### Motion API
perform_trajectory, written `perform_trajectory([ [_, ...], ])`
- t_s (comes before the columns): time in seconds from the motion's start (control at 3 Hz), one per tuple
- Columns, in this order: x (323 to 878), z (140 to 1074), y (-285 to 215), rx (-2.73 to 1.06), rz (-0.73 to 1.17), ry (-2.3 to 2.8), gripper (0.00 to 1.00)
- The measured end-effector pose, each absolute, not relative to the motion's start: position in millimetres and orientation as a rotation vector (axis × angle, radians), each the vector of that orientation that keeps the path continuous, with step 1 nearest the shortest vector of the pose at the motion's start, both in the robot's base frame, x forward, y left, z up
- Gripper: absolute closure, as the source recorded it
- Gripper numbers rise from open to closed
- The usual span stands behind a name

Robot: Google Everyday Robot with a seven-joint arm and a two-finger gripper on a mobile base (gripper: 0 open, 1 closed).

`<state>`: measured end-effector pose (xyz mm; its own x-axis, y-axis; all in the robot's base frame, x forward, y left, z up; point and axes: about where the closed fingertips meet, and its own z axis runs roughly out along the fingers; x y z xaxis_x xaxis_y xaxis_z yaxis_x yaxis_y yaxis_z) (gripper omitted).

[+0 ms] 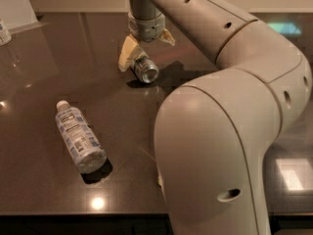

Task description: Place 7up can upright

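Note:
The 7up can [145,70] lies on its side on the dark table [44,82], its shiny silver end facing the camera; its green and white sides are mostly hidden. My gripper [146,46] hangs straight down just above and behind the can. Its yellowish fingers [128,54] are spread apart, one at the can's left and the other up to its right. The fingers are wider than the can and do not close on it.
A clear plastic bottle [79,138] with a white cap lies on its side at the front left. Another small bottle [4,31] stands at the far left edge. My arm's large elbow [220,146] fills the right front and hides the table there.

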<state>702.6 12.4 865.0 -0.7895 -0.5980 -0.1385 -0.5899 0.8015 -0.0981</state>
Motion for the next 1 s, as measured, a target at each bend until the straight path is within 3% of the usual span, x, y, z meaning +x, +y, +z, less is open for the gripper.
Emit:
perform_trajectory([
  [0.67,725,850,26,-0.905,-0.052,2.861,0.0],
  [1.0,730,842,33,-0.905,-0.034,2.874,0.18],
])
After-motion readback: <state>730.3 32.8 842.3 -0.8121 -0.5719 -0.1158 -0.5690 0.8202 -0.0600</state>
